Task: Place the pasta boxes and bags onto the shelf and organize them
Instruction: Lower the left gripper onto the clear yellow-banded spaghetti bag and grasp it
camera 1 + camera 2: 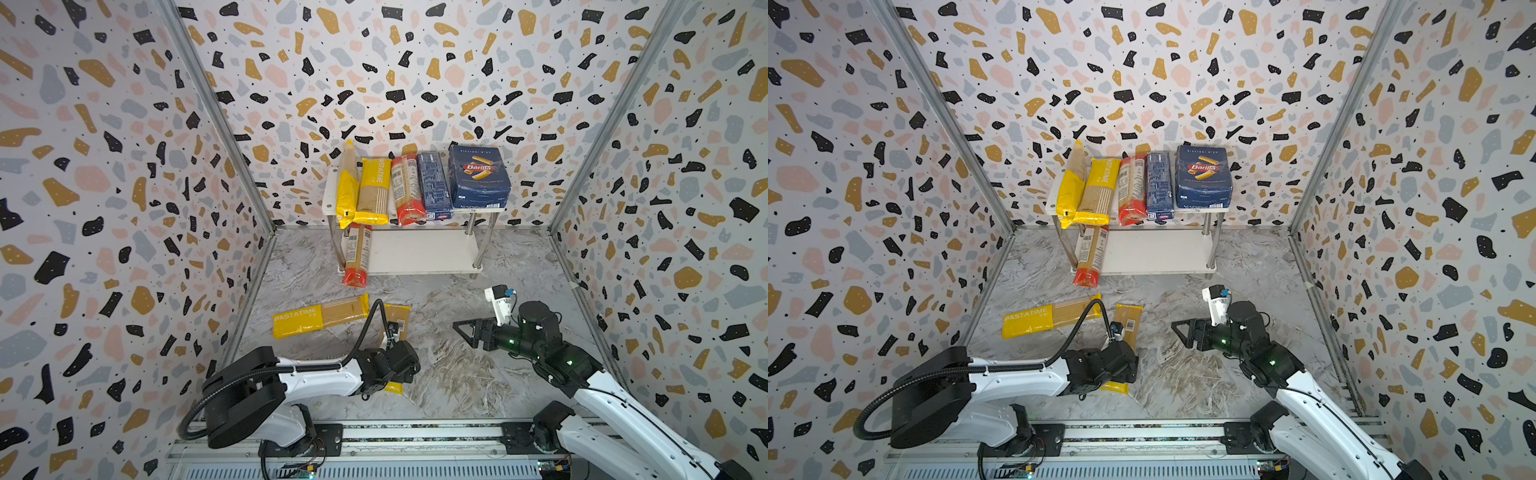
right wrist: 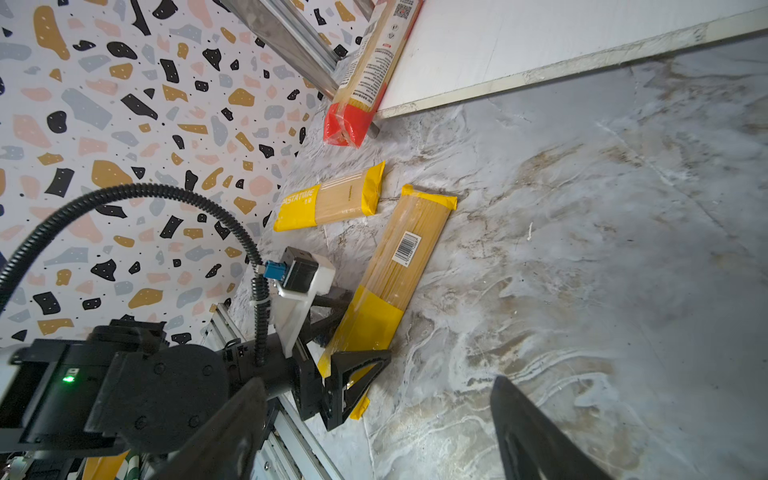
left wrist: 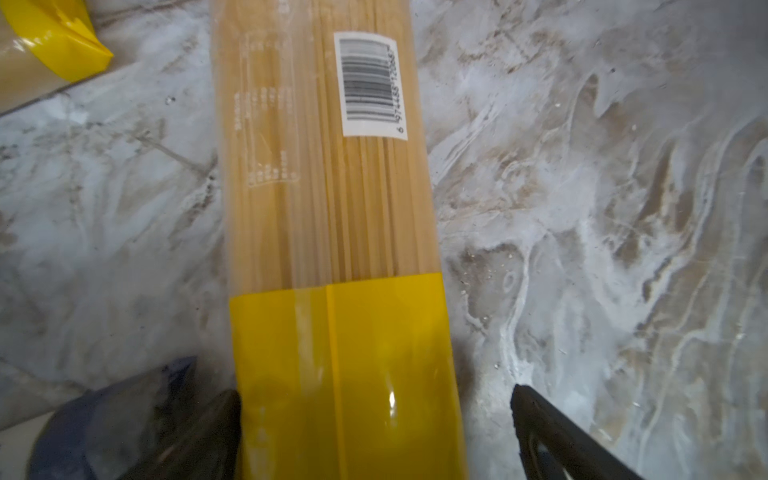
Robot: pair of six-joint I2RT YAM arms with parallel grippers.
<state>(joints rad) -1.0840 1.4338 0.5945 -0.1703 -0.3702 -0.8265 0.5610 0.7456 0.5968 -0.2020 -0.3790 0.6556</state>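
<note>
Low over the marbled floor [image 1: 457, 386], the left gripper [image 3: 374, 399] stands with jaws spread wide astride the yellow end of a barcode-labelled spaghetti bag [image 3: 328, 187], clamping nothing, and a PASTATIME bag [image 1: 320, 318] lies flat near it. The right gripper [image 1: 465, 330] hangs with jaws apart and empty. Against the back wall [image 1: 415, 62], the shelf [image 1: 329, 199] carries on top a plain yellow bag [image 1: 345, 187], a second PASTATIME pack [image 1: 374, 191], a red-ended bag [image 1: 407, 191], the narrow blue box [image 1: 434, 187] and the wide Barilla box [image 1: 478, 176], while another red-ended pack [image 1: 357, 257] lies on the lower board, jutting past its front edge.
</note>
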